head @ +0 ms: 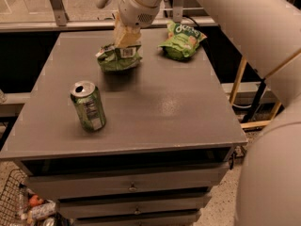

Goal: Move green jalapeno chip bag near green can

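The green jalapeno chip bag (117,59), wrinkly green with a white barcode strip, is at the back of the grey table (155,112), left of centre. My gripper (126,40) comes down from above, and its tan fingers (123,34) are closed on the bag's top edge. The bag casts a shadow just below it. The green can (88,106) stands upright near the front left, well apart from the bag and toward the camera.
A puffier bright green bag with white lettering (181,41) lies at the back right of the table. My large white arm (263,41) fills the right side. Drawers (131,187) sit under the tabletop. A wire basket (19,206) is at the lower left.
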Robot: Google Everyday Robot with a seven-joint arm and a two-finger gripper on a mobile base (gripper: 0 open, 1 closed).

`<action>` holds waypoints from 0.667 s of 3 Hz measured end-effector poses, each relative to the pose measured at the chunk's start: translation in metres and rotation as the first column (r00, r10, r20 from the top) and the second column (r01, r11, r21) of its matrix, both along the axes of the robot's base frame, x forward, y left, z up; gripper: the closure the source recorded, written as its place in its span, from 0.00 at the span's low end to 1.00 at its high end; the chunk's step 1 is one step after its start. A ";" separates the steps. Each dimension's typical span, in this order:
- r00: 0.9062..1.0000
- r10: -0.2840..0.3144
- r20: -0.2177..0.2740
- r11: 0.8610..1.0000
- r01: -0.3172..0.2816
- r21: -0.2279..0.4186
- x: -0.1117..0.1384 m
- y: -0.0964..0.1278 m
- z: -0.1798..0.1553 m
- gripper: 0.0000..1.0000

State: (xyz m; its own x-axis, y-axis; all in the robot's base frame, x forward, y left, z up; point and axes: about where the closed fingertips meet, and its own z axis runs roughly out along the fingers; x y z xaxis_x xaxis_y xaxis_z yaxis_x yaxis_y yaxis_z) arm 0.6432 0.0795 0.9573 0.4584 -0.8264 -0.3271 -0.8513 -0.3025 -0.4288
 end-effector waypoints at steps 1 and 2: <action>1.000 -0.028 -0.002 1.000 0.028 -0.014 -0.024 -0.016 0.001 1.00; 0.999 -0.039 -0.030 0.999 0.039 -0.020 -0.042 -0.025 -0.006 1.00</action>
State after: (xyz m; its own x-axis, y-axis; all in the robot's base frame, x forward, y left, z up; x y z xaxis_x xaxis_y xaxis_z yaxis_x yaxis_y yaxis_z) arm 0.6010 0.0546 0.9510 0.4158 -0.8496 -0.3245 -0.8752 -0.2768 -0.3968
